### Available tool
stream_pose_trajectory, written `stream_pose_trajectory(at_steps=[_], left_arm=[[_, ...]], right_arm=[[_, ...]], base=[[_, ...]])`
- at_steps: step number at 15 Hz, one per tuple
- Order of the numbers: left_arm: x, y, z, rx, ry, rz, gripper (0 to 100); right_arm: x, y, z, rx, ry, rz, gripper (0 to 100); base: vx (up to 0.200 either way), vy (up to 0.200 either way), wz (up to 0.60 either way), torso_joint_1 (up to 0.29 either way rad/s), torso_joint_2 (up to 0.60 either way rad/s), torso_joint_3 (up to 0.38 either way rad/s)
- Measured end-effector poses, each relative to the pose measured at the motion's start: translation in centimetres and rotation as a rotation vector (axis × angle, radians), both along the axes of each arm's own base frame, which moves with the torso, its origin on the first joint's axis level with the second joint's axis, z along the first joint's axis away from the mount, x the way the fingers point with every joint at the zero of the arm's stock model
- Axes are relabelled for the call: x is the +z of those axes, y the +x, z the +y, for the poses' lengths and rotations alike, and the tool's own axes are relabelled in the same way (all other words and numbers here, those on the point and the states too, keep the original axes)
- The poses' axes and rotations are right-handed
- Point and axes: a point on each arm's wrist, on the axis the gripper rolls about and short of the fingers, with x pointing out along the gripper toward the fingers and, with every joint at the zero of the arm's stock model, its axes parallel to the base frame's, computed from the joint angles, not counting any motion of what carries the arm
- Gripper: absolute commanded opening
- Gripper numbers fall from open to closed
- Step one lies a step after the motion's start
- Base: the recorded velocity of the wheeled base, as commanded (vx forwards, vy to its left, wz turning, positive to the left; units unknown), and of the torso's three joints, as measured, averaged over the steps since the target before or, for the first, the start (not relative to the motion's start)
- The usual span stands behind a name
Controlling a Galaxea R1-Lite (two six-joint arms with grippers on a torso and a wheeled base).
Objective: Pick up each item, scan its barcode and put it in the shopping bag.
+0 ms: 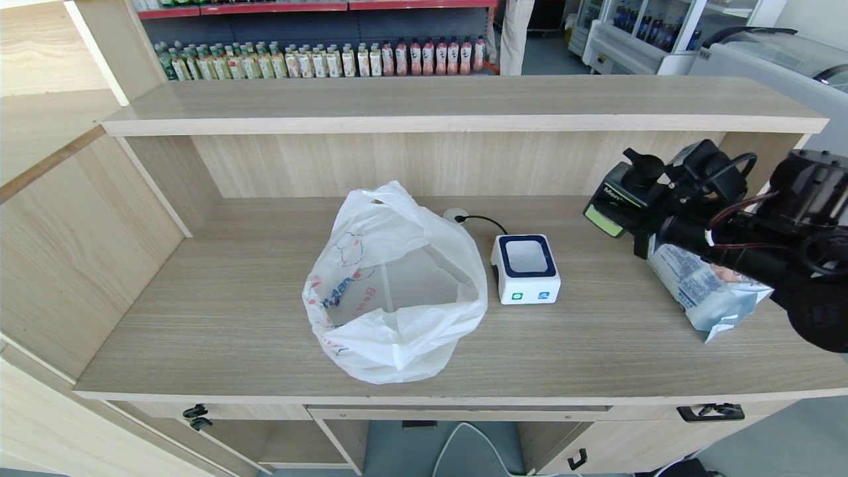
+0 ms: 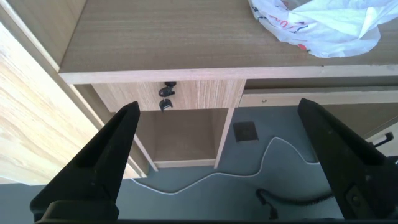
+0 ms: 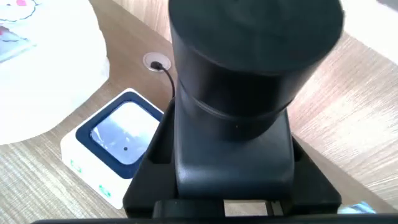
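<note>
Black bottle [image 1: 619, 197], white lettering, green end

bright and even all over the wooden counter [image 1: 218, 318]. soft light from above. faint grey shadow under the top shelf [image 1: 464, 99] and a pale one beside the white shopping bag [image 1: 397, 291]. white shine on the scanner [image 3: 118, 140] glass. darker down below the counter. bent, curved lines near the edges of the head view.

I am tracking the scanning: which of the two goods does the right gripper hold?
The black bottle with green label, clamped in the right gripper; the white-and-blue packet lies on the wooden counter.
</note>
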Motion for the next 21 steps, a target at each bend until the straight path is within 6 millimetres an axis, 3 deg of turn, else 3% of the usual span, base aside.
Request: stream_pose_trajectory(at_steps=[2,5,8,10,13,16,19,21], left_arm=[[0.0,0.0,0.0,0.000,0.000,0.000,100],[0.0,0.0,0.0,0.000,0.000,0.000,100],[0.0,0.0,0.0,0.000,0.000,0.000,100],[0.0,0.0,0.0,0.000,0.000,0.000,100],[0.0,0.0,0.0,0.000,0.000,0.000,100],[0.0,0.0,0.0,0.000,0.000,0.000,100],[0.0,0.0,0.0,0.000,0.000,0.000,100],[0.0,0.0,0.0,0.000,0.000,0.000,100]], right_arm=[[2.1,-4.7,0.3,0.024,-0.160,-0.027,0],[3.3,-12.1,0.5,0.101,-0.504,-0.136,0],[3.7,-17.0,1.6,0.239,-0.653,-0.285,0],[3.7,-19.0,2.0,0.305,-0.757,-0.423,0],[2.9,-21.0,1.6,0.375,-0.885,-0.472,0],[2.6,-22.5,1.1,0.457,-1.024,-0.567,0],[2.4,-24.0,0.9,0.682,-1.060,-0.649,0],[2.7,-24.0,1.1,0.727,-1.091,-0.730,0]], base=[[0.000,0.000,0.00,0.000,0.00,0.000],[0.000,0.000,0.00,0.000,0.00,0.000],[0.000,0.000,0.00,0.000,0.00,0.000],[0.000,0.000,0.00,0.000,0.00,0.000],[0.000,0.000,0.00,0.000,0.00,0.000],[0.000,0.000,0.00,0.000,0.00,0.000],[0.000,0.000,0.00,0.000,0.00,0.000],[0.000,0.000,0.00,0.000,0.00,0.000]])
